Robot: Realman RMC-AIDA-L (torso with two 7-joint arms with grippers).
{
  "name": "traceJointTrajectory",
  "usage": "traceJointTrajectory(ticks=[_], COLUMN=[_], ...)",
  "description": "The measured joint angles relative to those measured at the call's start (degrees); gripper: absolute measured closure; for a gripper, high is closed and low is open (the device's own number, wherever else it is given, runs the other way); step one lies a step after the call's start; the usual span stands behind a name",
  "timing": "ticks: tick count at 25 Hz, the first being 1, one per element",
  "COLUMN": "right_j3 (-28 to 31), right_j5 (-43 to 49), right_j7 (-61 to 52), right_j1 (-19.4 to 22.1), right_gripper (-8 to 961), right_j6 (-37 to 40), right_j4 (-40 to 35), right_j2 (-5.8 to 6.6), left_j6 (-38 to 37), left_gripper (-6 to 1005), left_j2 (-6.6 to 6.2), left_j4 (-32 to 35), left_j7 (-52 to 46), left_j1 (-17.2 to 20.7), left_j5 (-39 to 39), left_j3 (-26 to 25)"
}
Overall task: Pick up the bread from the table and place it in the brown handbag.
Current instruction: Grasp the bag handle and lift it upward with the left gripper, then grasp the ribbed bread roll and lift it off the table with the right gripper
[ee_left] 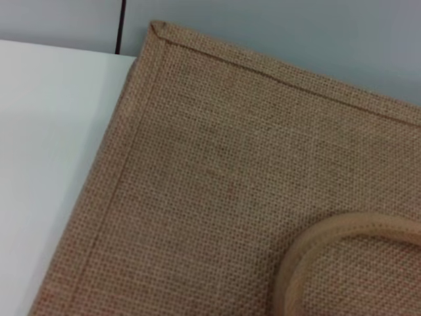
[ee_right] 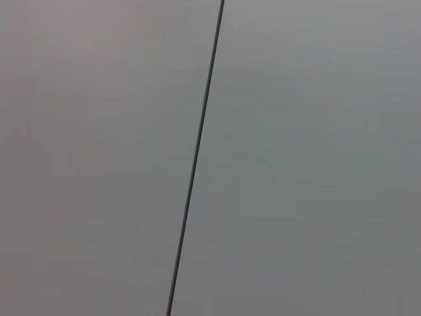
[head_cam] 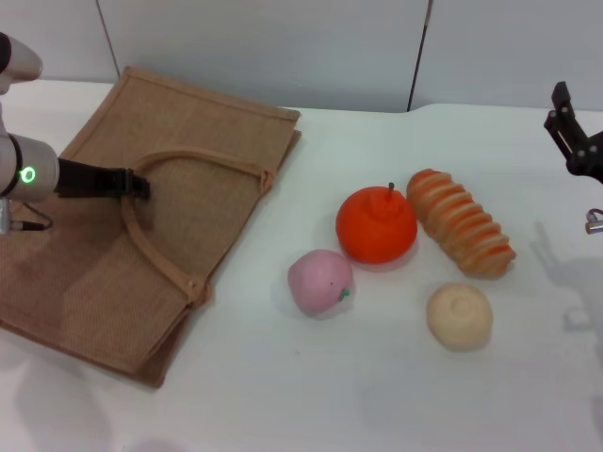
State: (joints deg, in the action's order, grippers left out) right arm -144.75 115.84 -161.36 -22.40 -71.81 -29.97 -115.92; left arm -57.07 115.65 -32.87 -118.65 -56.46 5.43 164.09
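The bread point(head_cam: 461, 222), a ridged orange-brown loaf, lies on the white table point(head_cam: 396, 377) at the right, next to the orange fruit. The brown handbag point(head_cam: 113, 264) lies flat at the left with its handles point(head_cam: 203, 155) on top. My left gripper point(head_cam: 137, 185) is over the bag, right at the left end of the handle loop. The left wrist view shows the bag's woven cloth point(ee_left: 217, 171) and part of a handle point(ee_left: 309, 250). My right gripper point(head_cam: 575, 141) hangs raised at the far right edge, well above and right of the bread.
An orange fruit point(head_cam: 376, 224) touches the bread's left end. A pink peach-like fruit point(head_cam: 320, 281) lies in front of it and a round pale bun point(head_cam: 459, 314) in front of the bread. A grey wall point(ee_right: 296, 158) stands behind the table.
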Motion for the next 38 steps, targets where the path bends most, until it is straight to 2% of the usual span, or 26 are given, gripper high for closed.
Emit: traceJointTrajectory(ticks=[7,12,17,21,25,28,34,36,38], right_j3=[0.0,0.0,0.0,0.0,-0.11,-0.61,-3.92,-3.99,-4.03], right_j5=[0.0,0.0,0.0,0.0,0.0,0.03,0.68,1.28,2.25], right_j7=[0.0,0.0,0.0,0.0,0.0,0.0,0.0,-0.01,-0.01], right_j1=[0.06,0.07,0.05,0.26,0.54,0.51,-0.37,-0.48,-0.53], right_gripper=[62,62,62,62,62,61,61,61,61], right_j6=[0.0,0.0,0.0,0.0,0.0,-0.01,2.85,5.3,9.49], right_j4=[0.0,0.0,0.0,0.0,-0.02,-0.27,-3.72,-5.5,-8.87], right_j2=[0.0,0.0,0.0,0.0,0.0,0.05,0.64,1.09,2.57], left_j6=[-0.04,0.01,0.17,-0.03,-2.27,-5.98,-17.27,-20.47,-23.13], left_gripper=[580,743,856,876,876,876,875,875,875], left_j2=[0.01,0.01,0.22,0.36,0.4,0.47,0.3,0.2,0.22], left_j4=[-0.21,-0.17,-0.2,-0.38,-0.81,-2.72,-4.08,-3.82,-3.48], left_j7=[0.0,0.0,0.37,1.35,4.26,7.9,17.99,20.88,23.25], left_j1=[0.04,0.04,0.1,0.3,1.03,2.31,7.1,8.2,9.0], left_j5=[0.02,0.02,-0.57,-2.63,-7.7,-14.34,-30.24,-34.15,-37.17], left_j3=[0.0,0.0,0.0,0.0,0.01,0.0,0.0,0.0,0.0])
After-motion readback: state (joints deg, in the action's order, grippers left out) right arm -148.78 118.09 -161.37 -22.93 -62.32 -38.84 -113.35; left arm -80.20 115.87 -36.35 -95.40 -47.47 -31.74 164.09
